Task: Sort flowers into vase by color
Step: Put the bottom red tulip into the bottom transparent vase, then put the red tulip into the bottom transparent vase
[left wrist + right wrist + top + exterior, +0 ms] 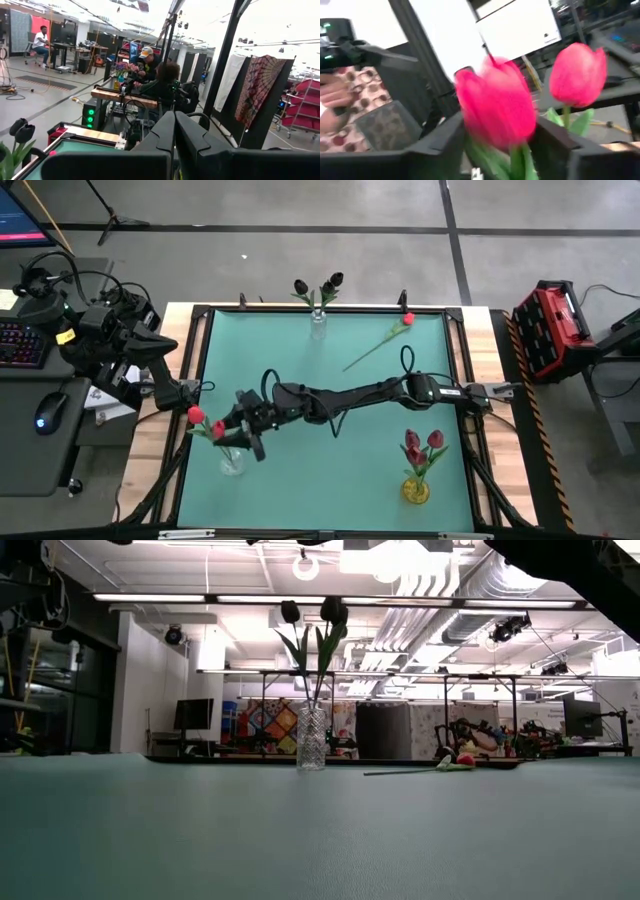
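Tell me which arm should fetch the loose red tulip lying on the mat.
Probably the right. The loose red tulip lies on the right half, nearer the right arm's base. The right gripper is over the clear vase with a red tulip; the left gripper waits at the left edge.

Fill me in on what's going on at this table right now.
The right gripper reaches across the green table, opening around a red tulip over the clear vase at front left, beside another red one. The left gripper waits, shut. Black tulips and maroon tulips stand in their vases; one red tulip lies loose.
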